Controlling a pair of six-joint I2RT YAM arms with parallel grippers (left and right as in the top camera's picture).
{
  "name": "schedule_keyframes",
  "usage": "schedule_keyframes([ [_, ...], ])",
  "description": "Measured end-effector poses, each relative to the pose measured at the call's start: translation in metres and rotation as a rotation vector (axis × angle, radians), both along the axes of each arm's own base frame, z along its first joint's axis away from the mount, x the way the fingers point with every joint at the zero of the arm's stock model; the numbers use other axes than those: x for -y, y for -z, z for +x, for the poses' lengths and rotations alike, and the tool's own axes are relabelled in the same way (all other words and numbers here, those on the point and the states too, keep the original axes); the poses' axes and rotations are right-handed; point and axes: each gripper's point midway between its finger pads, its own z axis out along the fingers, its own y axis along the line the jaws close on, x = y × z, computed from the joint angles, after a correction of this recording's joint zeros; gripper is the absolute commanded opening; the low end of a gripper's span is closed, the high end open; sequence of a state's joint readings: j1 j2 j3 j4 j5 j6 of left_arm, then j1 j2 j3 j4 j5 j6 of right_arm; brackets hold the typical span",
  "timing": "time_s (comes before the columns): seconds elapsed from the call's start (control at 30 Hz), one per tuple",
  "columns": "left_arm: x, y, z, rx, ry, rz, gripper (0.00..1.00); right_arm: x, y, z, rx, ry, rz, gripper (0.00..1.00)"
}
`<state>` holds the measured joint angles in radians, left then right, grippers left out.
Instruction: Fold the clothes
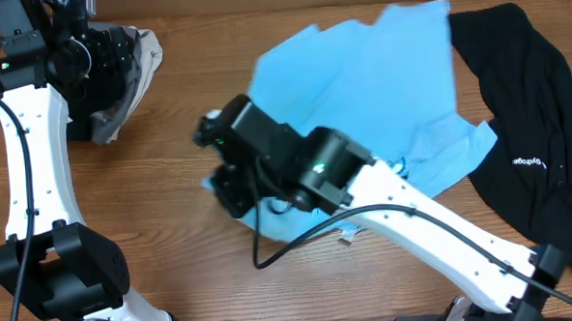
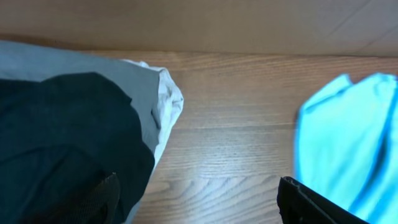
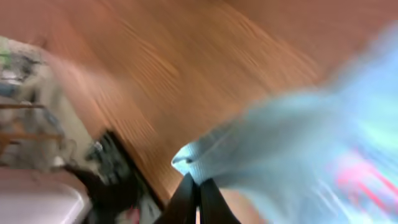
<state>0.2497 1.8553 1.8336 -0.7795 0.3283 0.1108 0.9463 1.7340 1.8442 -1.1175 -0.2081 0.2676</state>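
Observation:
The sky-blue T-shirt point(image 1: 360, 89) lies spread on the wooden table in the overhead view, centre to back right. It shows at the right edge of the left wrist view point(image 2: 348, 137). My right gripper point(image 3: 198, 182) is shut on an edge of the blue shirt point(image 3: 280, 149) and holds it lifted off the table; the view is blurred and a red mark shows on the fabric. In the overhead view the right gripper point(image 1: 231, 187) is at the shirt's near left corner. My left gripper point(image 2: 199, 199) is open and empty over bare wood beside the folded garments.
A pile of folded black, grey and beige garments point(image 1: 118, 76) sits at the back left under the left arm, also in the left wrist view point(image 2: 68, 130). A large black T-shirt point(image 1: 531, 121) lies at the right, touching the blue shirt.

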Motion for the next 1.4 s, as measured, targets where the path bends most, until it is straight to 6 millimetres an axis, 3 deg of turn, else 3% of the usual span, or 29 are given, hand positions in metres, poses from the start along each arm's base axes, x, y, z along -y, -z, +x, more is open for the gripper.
schedule_keyframes([
  [0.1, 0.001, 0.002, -0.002, -0.009, 0.001, -0.003, 0.83, 0.045, -0.01, 0.004, -0.018, 0.133, -0.11, 0.04],
  [0.17, 0.001, 0.002, -0.002, -0.013, 0.002, -0.004, 0.83, 0.086, -0.031, 0.011, 0.006, 0.268, -0.157, 0.04],
  [0.23, 0.005, 0.003, -0.003, -0.02, 0.008, -0.005, 0.82, 0.15, -0.062, 0.019, 0.055, 0.464, -0.174, 0.04],
  [0.27, 0.008, 0.005, -0.004, -0.028, 0.013, -0.007, 0.82, 0.165, -0.069, 0.02, 0.066, 0.51, -0.176, 0.04],
  [0.4, 0.043, 0.009, -0.006, -0.058, 0.082, -0.011, 0.82, 0.27, -0.101, 0.021, 0.125, 0.824, -0.197, 0.04],
  [0.5, 0.086, 0.01, -0.007, -0.061, 0.182, 0.004, 0.83, 0.316, -0.107, 0.025, 0.148, 0.965, -0.222, 0.04],
  [0.57, 0.116, 0.011, -0.008, -0.059, 0.247, 0.021, 0.84, 0.335, -0.102, 0.03, 0.136, 1.021, -0.251, 0.04],
  [0.77, 0.191, 0.02, -0.006, -0.032, 0.4, 0.064, 0.86, 0.379, -0.06, 0.04, 0.008, 1.117, -0.393, 0.04],
  [0.93, 0.232, 0.061, 0.011, -0.053, 0.468, 0.074, 0.89, 0.403, -0.049, 0.038, -0.037, 1.172, -0.427, 0.04],
  [1.13, 0.264, 0.116, 0.034, -0.063, 0.499, 0.064, 0.95, 0.427, -0.05, 0.041, -0.039, 1.223, -0.407, 0.04],
  [1.27, 0.271, 0.143, 0.047, -0.072, 0.462, 0.026, 1.0, 0.434, -0.051, 0.045, -0.033, 1.222, -0.381, 0.04],
  [1.4, 0.274, 0.161, 0.059, -0.074, 0.418, -0.02, 0.99, 0.432, -0.051, 0.046, -0.033, 1.21, -0.373, 0.04],
])
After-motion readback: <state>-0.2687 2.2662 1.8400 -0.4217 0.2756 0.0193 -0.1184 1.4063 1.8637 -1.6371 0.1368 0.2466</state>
